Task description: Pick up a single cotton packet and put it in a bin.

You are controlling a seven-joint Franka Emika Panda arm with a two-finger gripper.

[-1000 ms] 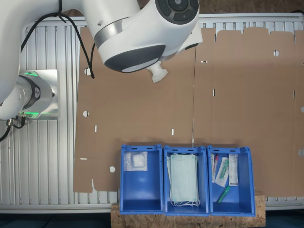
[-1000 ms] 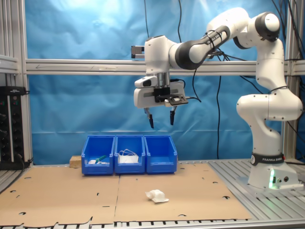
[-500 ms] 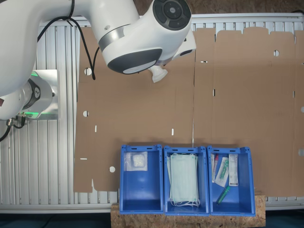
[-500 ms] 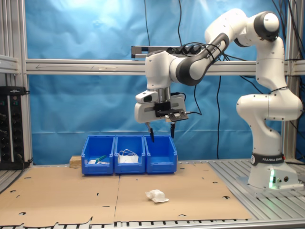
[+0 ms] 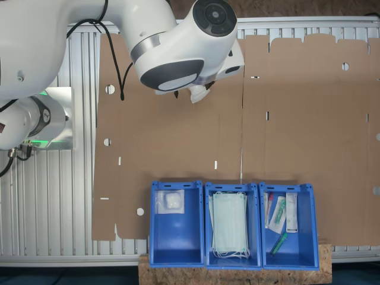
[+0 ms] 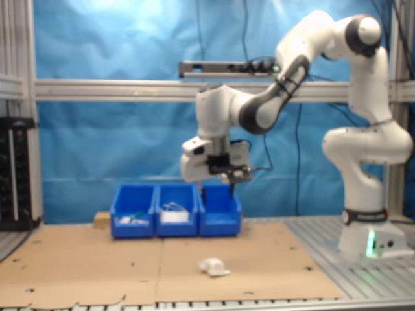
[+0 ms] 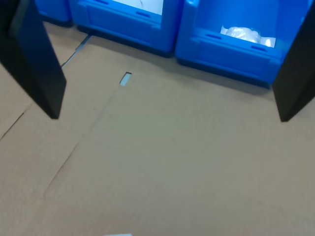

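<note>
One cotton packet (image 5: pixel 196 95), white and crumpled, lies loose on the cardboard, partly under the arm in the first exterior view; in the second exterior view the packet (image 6: pixel 213 266) sits near the sheet's front edge. My gripper (image 6: pixel 217 191) hangs open and empty well above it, higher than the row of blue bins (image 6: pixel 176 210). In the wrist view the gripper (image 7: pixel 170 117) has its black fingers (image 7: pixel 37 64) spread wide over bare cardboard. Another cotton packet (image 5: pixel 171 202) rests in the bin at the first exterior view's left, and this binned packet (image 7: pixel 245 34) also shows in the wrist view.
Three blue bins stand side by side at the cardboard's edge. The middle bin (image 5: pixel 206 249) holds pale green face masks (image 5: pixel 230 224); the bin (image 5: pixel 312 249) at the first exterior view's right holds long wrapped items. The robot base (image 6: pixel 366 240) stands at the second exterior view's right.
The arm has lowered, bringing the open gripper down, still higher than the bins. The loose packet has not moved.
</note>
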